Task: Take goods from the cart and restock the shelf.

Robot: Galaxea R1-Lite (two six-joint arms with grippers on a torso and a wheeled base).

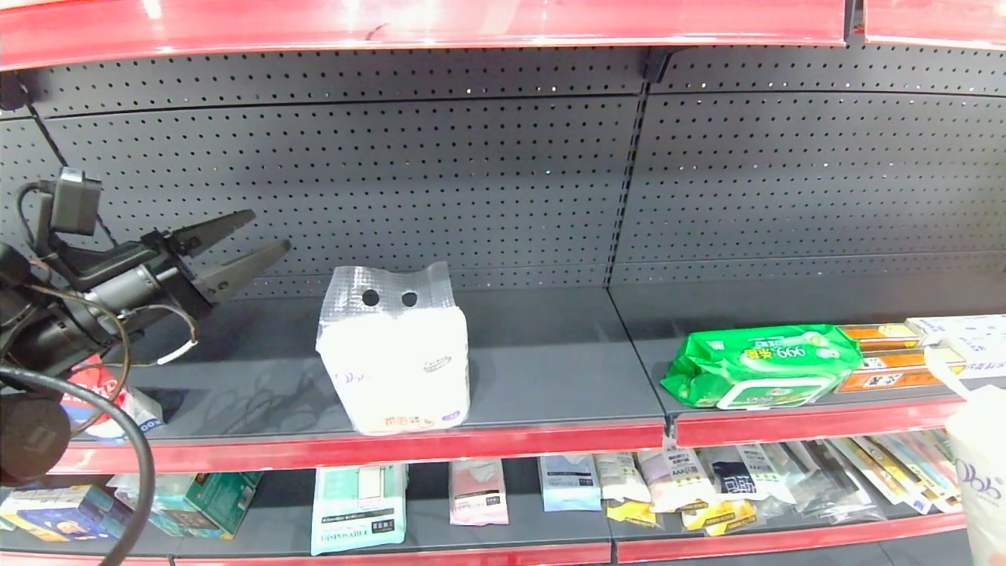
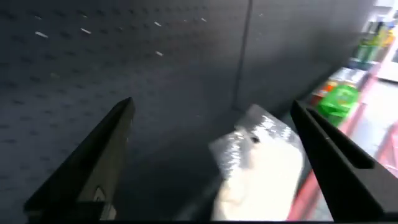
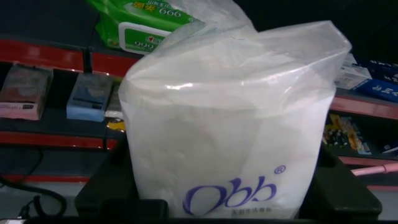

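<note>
A white tissue pack (image 1: 397, 362) in clear wrap stands on the dark middle shelf (image 1: 542, 369), near its red front edge. My left gripper (image 1: 267, 229) hangs open above the shelf to the left of that pack, empty. In the left wrist view the open left gripper (image 2: 211, 104) points at the pack (image 2: 261, 168) from a distance. My right gripper (image 3: 225, 186) is shut on a second white tissue pack (image 3: 230, 124), with dark fingers (image 3: 345, 186) on both sides. This held pack (image 1: 978, 472) is low at the far right, in front of the shelves.
A green wet-wipes pack (image 1: 758, 365) lies on the right shelf section, with flat boxes (image 1: 888, 358) beside it. A red and blue packet (image 1: 110, 405) sits at the shelf's left end. The lower shelf (image 1: 511, 542) holds several pouches and boxes. A pegboard wall (image 1: 471, 173) backs the shelf.
</note>
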